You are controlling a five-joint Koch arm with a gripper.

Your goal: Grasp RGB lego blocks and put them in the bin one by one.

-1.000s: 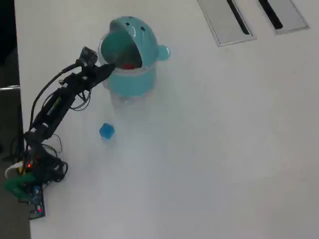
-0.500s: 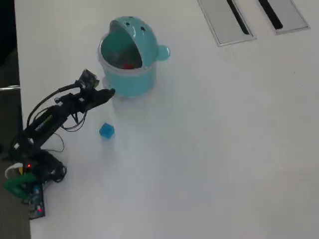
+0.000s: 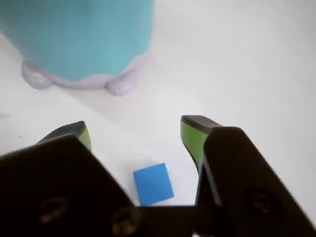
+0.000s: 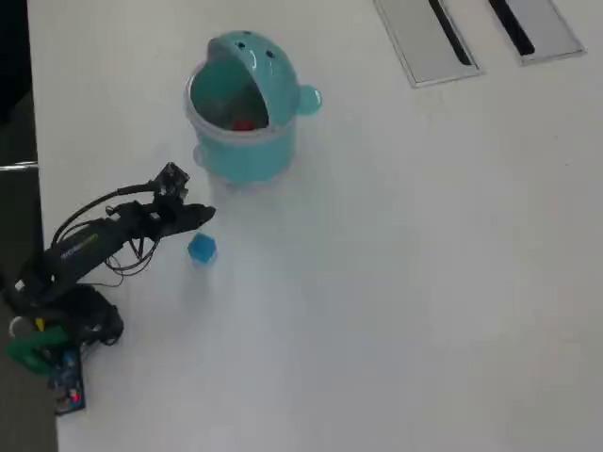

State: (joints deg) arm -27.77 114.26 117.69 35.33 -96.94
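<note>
The blue lego block [image 3: 153, 183] lies on the white table between my open jaws, close to the gripper's base and touching neither green pad. In the overhead view the blue block [image 4: 202, 249] sits just below the gripper [image 4: 201, 221]. My gripper [image 3: 137, 123] is open and empty. The teal bin [image 3: 79, 34] stands just beyond the fingertips, a little to the left. From overhead the bin [image 4: 236, 151] has its lid flipped open, and a red block [image 4: 243, 123] shows inside. The yellow-green block is not in view.
Two grey recessed panels [image 4: 429, 38] [image 4: 532, 24] lie at the table's top right. The table's left edge [image 4: 33, 141] runs beside the arm's base [image 4: 57, 325]. White table surface [image 4: 396, 282] spreads to the right of the block.
</note>
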